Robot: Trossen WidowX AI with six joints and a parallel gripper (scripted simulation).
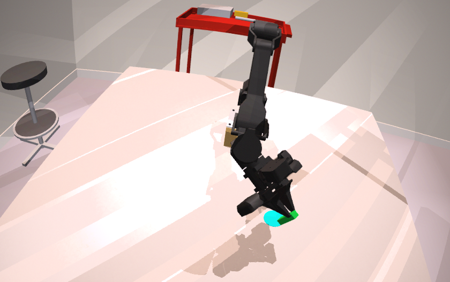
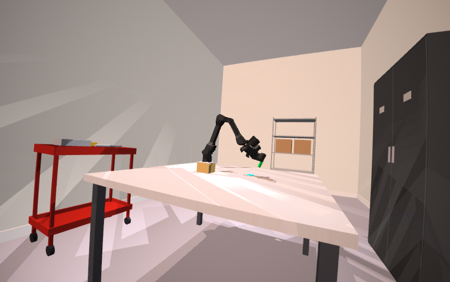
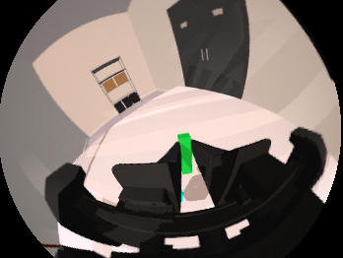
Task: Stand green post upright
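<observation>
My gripper (image 1: 287, 211) (image 2: 260, 160) (image 3: 184, 144) is shut on the green post (image 1: 288, 218) (image 2: 260, 163) (image 3: 186, 152). The post sticks out past the fingertips, tilted, and hangs above the table. The cyan circle (image 1: 271, 218) (image 2: 250, 175) is a flat disc on the table top. In the top view the post overlaps the circle's right edge. In the exterior view the post is well above the circle and a little to its right. In the wrist view only a thin cyan sliver shows between the fingers.
The arm stands on a tan base block (image 1: 227, 137) (image 2: 205, 167) on the pale table (image 1: 132, 172) (image 2: 265, 202). A red cart (image 1: 212, 23) (image 2: 66, 185) and a stool (image 1: 28, 96) stand off the table. A shelf with boxes (image 2: 293, 144) and a dark cabinet (image 2: 411, 149) stand behind.
</observation>
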